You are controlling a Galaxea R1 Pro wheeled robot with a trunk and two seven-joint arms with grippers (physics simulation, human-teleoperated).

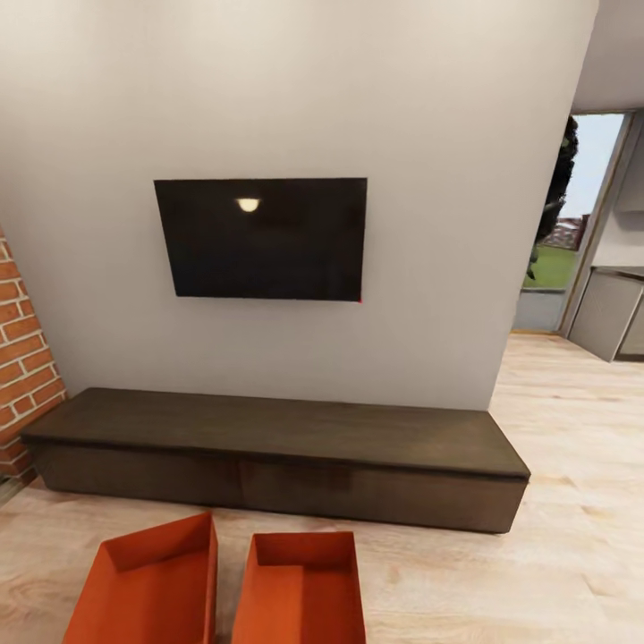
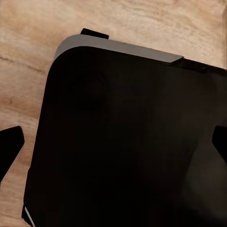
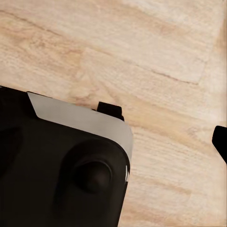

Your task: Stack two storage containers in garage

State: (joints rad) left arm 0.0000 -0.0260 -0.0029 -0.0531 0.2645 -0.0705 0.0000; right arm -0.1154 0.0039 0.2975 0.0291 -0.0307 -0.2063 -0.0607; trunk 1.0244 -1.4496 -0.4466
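Scene: We face the living room wall, a black screen (image 1: pixel 260 238) above a long low dark bench (image 1: pixel 277 438), brick wall (image 1: pixel 22 358) at the left edge.
Bins: The two orange-red bins, left bin (image 1: pixel 148 586) and right bin (image 1: pixel 300 590), sit side by side on the plank floor (image 1: pixel 555 537) just before the bench, near each other with a narrow gap; the left one is turned a little. Both look empty.
Left jaws: In the left wrist view two dark fingertips (image 2: pixel 9 142) stand at opposite edges, so we judge the left gripper (image 2: pixel 113 144) spread wide, holding nothing, above our own dark base (image 2: pixel 123 142).
Right jaws: One fingertip (image 3: pixel 220 140) shows at the edge; we cannot tell the spread of the right gripper.
Stage: Neither bin is lifted; the garage is not in sight.
Risk: The bins are wide and thin-walled; an off-centre grip could tip or flex one. Rolling closer, our base could nudge the skewed left bin into its neighbour or the bench.
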